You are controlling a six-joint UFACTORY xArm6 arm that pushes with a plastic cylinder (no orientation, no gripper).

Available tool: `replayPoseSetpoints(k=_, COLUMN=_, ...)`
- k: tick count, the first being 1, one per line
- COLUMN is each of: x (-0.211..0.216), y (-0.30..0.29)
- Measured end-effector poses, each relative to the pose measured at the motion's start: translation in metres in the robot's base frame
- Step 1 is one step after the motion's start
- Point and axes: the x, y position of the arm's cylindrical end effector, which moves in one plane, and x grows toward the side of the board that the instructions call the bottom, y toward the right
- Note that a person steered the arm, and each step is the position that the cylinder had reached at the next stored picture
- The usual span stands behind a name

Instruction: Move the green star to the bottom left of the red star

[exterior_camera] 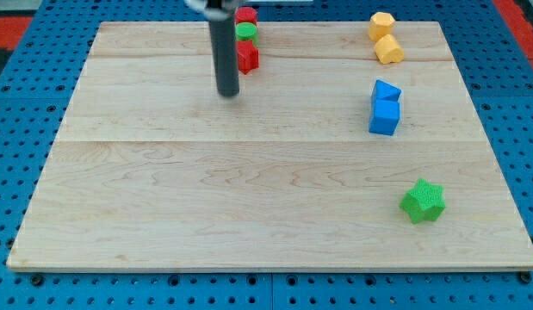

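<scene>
Progress: judged barely begun; the whole push is left.
Green star (422, 201): near the tabletop's (249, 207) bottom right, well apart from the red star.
Red star (247, 57): at the view's top, below a green block (246, 33) and a red block (246, 15); its shape is partly hidden by the rod.
My tip (228, 93): just left of and below the red star, far from the green star.
Claw: none fitted, only a rod, so no grasp state to tell.
Other blocks: 2 yellow blocks (385, 39), 2 blue blocks (385, 107).
Writing: no brands or labels visible.

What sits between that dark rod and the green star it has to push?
Nothing visible. My tip is near the view's top, beside the red blocks; the green star lies far off at the lower right. Only bare board lies between; the blue blocks sit above that line.
</scene>
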Motion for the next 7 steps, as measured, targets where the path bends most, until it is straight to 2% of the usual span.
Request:
replayPoseSetpoints(k=1, x=0.081, y=0.053)
replayPoseSetpoints(k=2, x=0.077, y=0.159)
replayPoseSetpoints(k=4, x=0.095, y=0.288)
replayPoseSetpoints(k=5, x=0.103, y=0.319)
replayPoseSetpoints(k=6, x=0.140, y=0.302)
replayPoseSetpoints(k=7, x=0.144, y=0.238)
